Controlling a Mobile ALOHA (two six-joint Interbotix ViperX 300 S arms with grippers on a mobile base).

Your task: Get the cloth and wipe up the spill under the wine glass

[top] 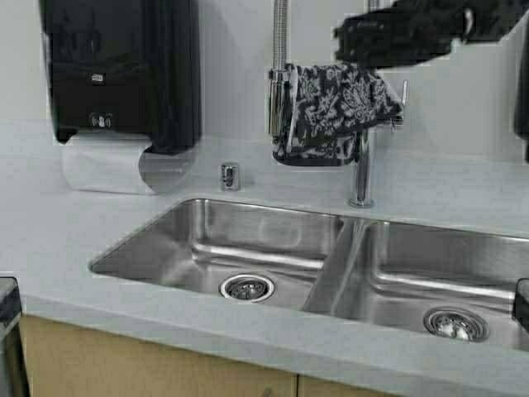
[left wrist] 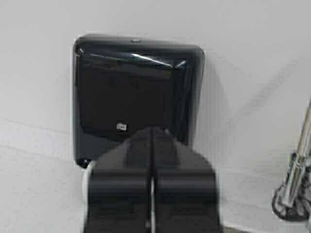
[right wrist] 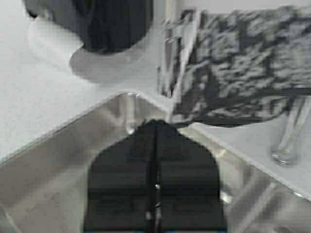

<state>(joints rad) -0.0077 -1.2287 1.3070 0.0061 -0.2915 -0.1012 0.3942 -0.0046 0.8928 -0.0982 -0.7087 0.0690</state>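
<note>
Nearest the high camera runs the pale grey table (top: 99, 306), with tan cabinet fronts below its front edge and a double stainless sink (top: 322, 256) set into it, each basin with a round drain. Behind the sink stands the chrome faucet (top: 361, 178), and over it hangs the cloth (top: 335, 112): limp, dark grey-black with a white floral pattern, draped in folds beside the faucet's spring hose (top: 280, 50). Its lower edge hangs just above the table; how it is caught on the faucet is hidden under the folds. Left of it a small chrome fitting (top: 230, 176) sits on the table, and farther left a black towel dispenser (top: 116, 70) is mounted on the wall, a white paper sheet (top: 107, 165) curling from beneath it. At the top right a dark, blurred arm (top: 413, 33) reaches across above the cloth, partly cut off by the edge. The right end effector (right wrist: 155, 204) is closed, fingers pressed together and holding nothing, with the cloth beyond it. The left end effector (left wrist: 151, 194) is likewise closed and empty, facing the dispenser.
</note>
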